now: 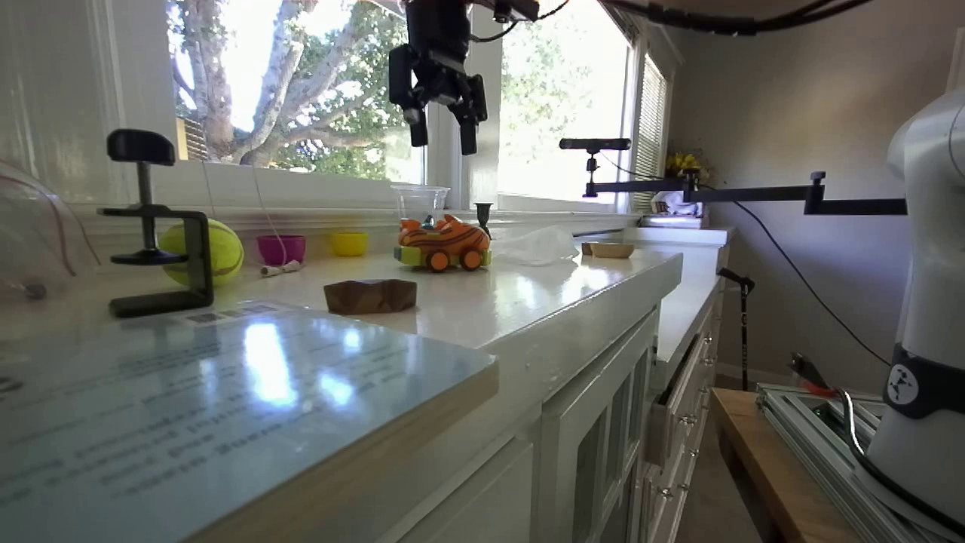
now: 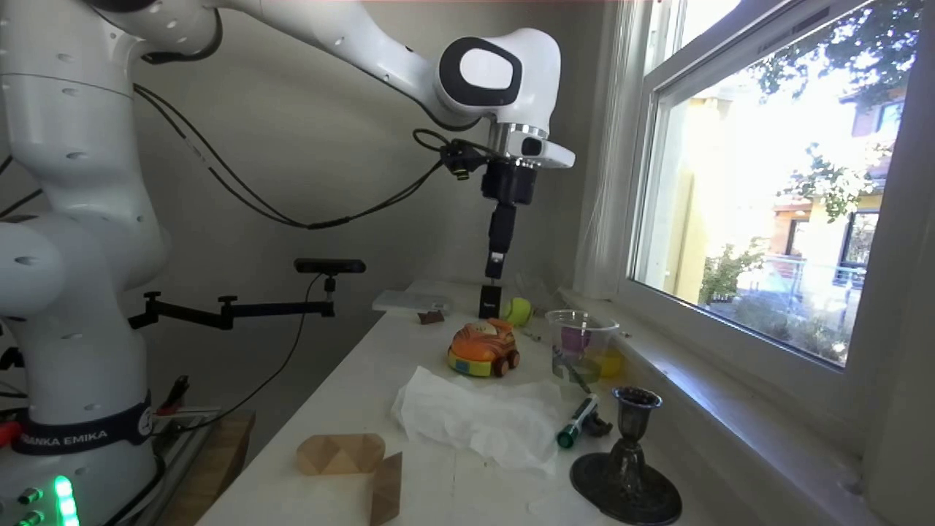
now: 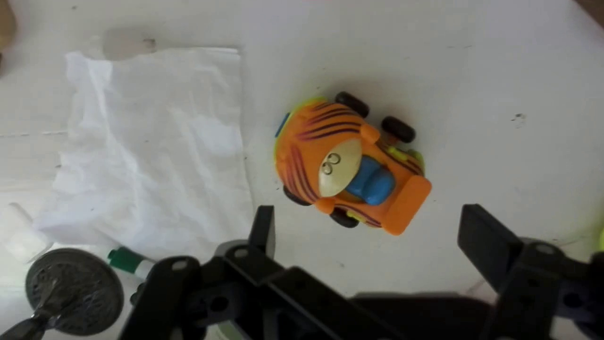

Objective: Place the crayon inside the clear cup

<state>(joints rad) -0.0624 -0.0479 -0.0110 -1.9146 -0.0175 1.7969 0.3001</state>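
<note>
Wrist view: the claw has its fingers spread well apart, above the counter. The crayon, apparently the thin dark stick in an exterior view, slants from upper left to lower right at the clear cup, lower end towards the green marker. Inside or just outside the cup, I cannot tell. A purple cup shows through the clear wall; a yellow cup is partly hidden behind.

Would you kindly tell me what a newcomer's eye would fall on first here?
It would probably be the bright orange toy car, on the white counter beside a crumpled white sheet. Next comes the open gripper hanging overhead, then the dark candlestick standing near the windowsill.
</note>
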